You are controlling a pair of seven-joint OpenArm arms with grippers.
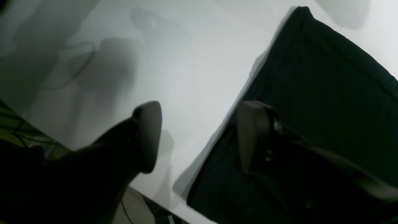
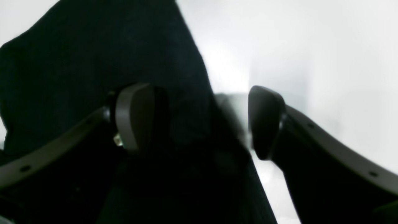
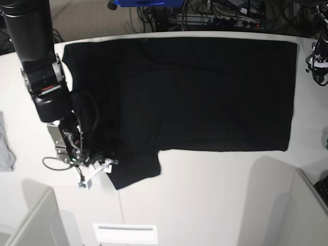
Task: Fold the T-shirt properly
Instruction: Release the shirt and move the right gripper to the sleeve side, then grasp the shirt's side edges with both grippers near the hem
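Right tool (image 3: 100,169) over T-shirt (image 3: 205,92) sleeve

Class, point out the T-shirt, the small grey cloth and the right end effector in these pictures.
T-shirt (image 3: 205,92): base view, middle of the black body.
small grey cloth (image 3: 5,148): base view, its folds at the table's left edge.
right end effector (image 2: 202,121): right wrist view, gap between its fingertips.

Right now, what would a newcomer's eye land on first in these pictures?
The big black T-shirt spread flat across the white table. Next, the right arm reaching down at the shirt's sleeve end, its claw open with one finger over the cloth and the other off its edge.
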